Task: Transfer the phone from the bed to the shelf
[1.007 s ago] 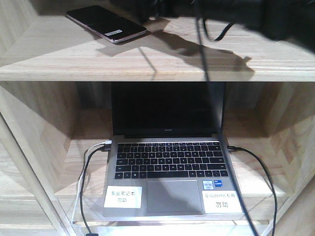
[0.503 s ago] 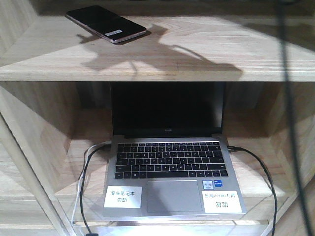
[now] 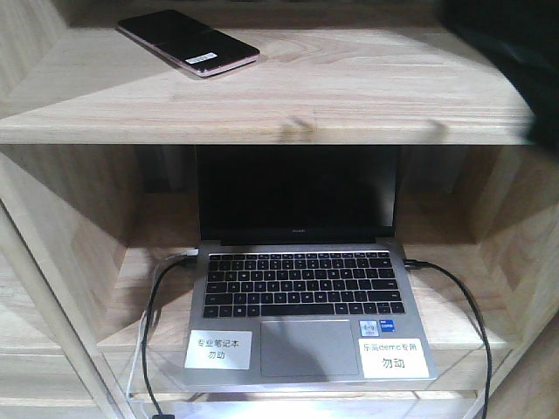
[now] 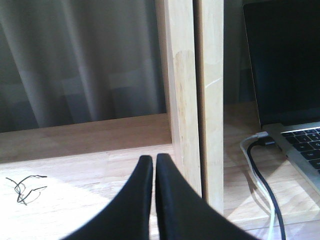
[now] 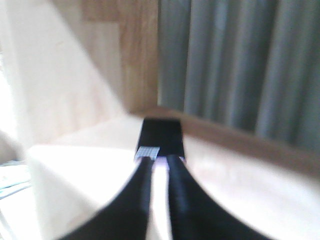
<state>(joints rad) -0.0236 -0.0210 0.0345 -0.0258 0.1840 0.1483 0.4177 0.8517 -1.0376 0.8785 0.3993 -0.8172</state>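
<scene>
Left gripper (image 4: 150, 159): fingers drawn together, nothing between them; it hangs low over a pale board, with a shelf upright (image 4: 195, 100) just ahead and to its right, and a scrap of dark wire (image 4: 25, 187) well off to its left. Phone (image 3: 188, 44): lies flat, face up and unheld on the upper board of the shelf (image 3: 349, 96), far from the left gripper; in the right wrist view it sits straight ahead of the right gripper's tips, sticker end nearest, apart from them. Handling, by judgement: light, rigid, thin; glossy face likely slippery and liable to scratch or crack; best taken across the narrow width by its two long edges, near mid-length. Laptop (image 3: 301, 288): open in the compartment below the phone, cables plugged in at both sides, two white labels on the palm rest; to the left gripper's right, beyond the upright. Right gripper (image 5: 159, 162): fingers stand a narrow slit apart with nothing in it; the view is blurred, so fully closed or not cannot be told. Right arm (image 3: 515, 61): dark mass at the upper board's right end. Bed: not in view. Task appears complete.
</scene>
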